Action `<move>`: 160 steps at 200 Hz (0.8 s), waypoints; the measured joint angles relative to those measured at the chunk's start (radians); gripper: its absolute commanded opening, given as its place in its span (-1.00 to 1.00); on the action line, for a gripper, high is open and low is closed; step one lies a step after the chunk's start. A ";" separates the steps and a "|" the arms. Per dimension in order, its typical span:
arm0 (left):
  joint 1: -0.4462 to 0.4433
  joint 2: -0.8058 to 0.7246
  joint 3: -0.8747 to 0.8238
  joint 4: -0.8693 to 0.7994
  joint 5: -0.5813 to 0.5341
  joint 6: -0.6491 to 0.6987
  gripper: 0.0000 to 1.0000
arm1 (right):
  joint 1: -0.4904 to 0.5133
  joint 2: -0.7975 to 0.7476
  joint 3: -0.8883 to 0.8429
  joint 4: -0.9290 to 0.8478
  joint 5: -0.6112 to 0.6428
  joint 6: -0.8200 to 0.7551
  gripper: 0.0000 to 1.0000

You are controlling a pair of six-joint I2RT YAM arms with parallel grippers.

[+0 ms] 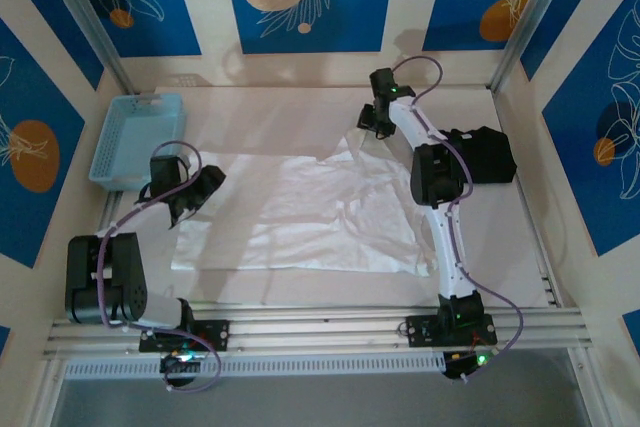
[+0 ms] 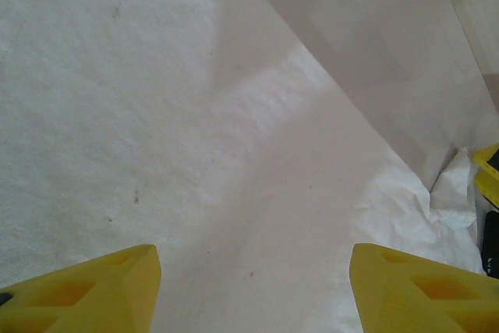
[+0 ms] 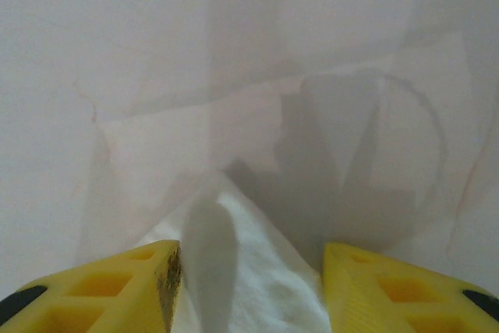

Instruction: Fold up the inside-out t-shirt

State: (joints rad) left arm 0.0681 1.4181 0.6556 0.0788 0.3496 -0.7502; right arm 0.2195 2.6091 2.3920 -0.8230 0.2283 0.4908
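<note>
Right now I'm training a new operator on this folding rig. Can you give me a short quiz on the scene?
1. True or false: the shirt is lying in the basket.
2. Which hand reaches farther across the table? A. left hand B. right hand
3. Fill in: the black garment lies on the ___ side of the shirt (left or right).

Key: 1 false, the shirt is spread on the table; 2 B; 3 right.
</note>
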 measured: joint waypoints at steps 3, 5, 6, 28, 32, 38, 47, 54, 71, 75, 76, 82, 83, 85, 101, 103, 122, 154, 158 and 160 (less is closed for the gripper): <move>0.000 0.001 0.000 0.000 0.002 0.000 0.30 | 0.000 0.006 0.010 -0.002 0.000 -0.003 -0.05; 0.000 0.002 0.000 0.001 0.002 0.000 0.30 | 0.000 0.010 0.015 -0.003 0.000 -0.006 -0.05; 0.000 0.002 0.000 0.002 0.002 0.000 0.30 | 0.000 0.011 0.017 -0.004 0.000 -0.008 -0.05; 0.000 0.013 0.000 0.013 0.010 0.000 0.30 | -0.004 0.034 0.060 -0.029 -0.005 -0.031 -0.10; 0.000 0.016 0.000 0.013 0.011 0.000 0.30 | -0.005 0.037 0.064 -0.031 -0.011 -0.033 -0.13; 0.000 0.019 0.000 0.014 0.013 0.000 0.30 | -0.009 0.042 0.072 -0.030 -0.019 -0.039 -0.18; 0.000 0.028 0.000 0.016 0.016 0.000 0.30 | -0.011 0.051 0.081 -0.031 -0.025 -0.048 -0.25; 0.000 0.035 0.002 0.016 0.017 0.000 0.30 | -0.014 0.056 0.092 -0.039 -0.030 -0.055 -0.34; 0.000 0.051 0.012 0.014 0.017 0.000 0.30 | -0.020 0.080 0.131 -0.042 -0.051 -0.066 -0.58; 0.000 0.052 0.015 0.014 0.016 0.001 0.30 | -0.022 0.084 0.136 -0.046 -0.054 -0.076 -0.63; 0.000 0.053 0.017 0.013 0.017 0.001 0.30 | -0.023 0.085 0.137 -0.047 -0.055 -0.075 -0.65; 0.000 0.055 0.026 0.008 0.015 0.003 0.30 | -0.026 0.087 0.144 -0.049 -0.062 -0.080 -0.72; 0.000 0.056 0.027 0.006 0.015 0.004 0.30 | -0.026 0.088 0.144 -0.048 -0.063 -0.079 -0.73; 0.000 0.056 0.030 0.006 0.014 0.005 0.30 | -0.027 0.089 0.146 -0.047 -0.066 -0.079 -0.75; 0.000 0.059 0.070 -0.021 -0.014 0.028 0.30 | -0.032 0.096 0.153 -0.042 -0.079 -0.096 -0.90; 0.000 0.060 0.077 -0.026 -0.018 0.030 0.30 | -0.032 0.095 0.153 -0.042 -0.082 -0.093 -0.91; 0.000 0.099 0.177 -0.068 -0.077 0.084 0.30 | -0.035 0.095 0.153 -0.032 -0.094 -0.098 -1.00; -0.001 0.262 0.411 -0.170 -0.203 0.209 0.30 | -0.037 0.076 0.100 0.021 -0.117 -0.100 -1.00; -0.001 0.286 0.440 -0.186 -0.220 0.224 0.30 | -0.038 0.073 0.095 0.025 -0.121 -0.100 -1.00; -0.001 0.298 0.454 -0.192 -0.227 0.233 0.30 | -0.038 0.072 0.093 0.027 -0.122 -0.100 -1.00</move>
State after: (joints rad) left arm 0.0673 1.7157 1.1091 -0.1135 0.1230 -0.5167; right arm 0.1814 2.6812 2.4851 -0.7963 0.1066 0.3912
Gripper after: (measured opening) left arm 0.649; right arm 0.041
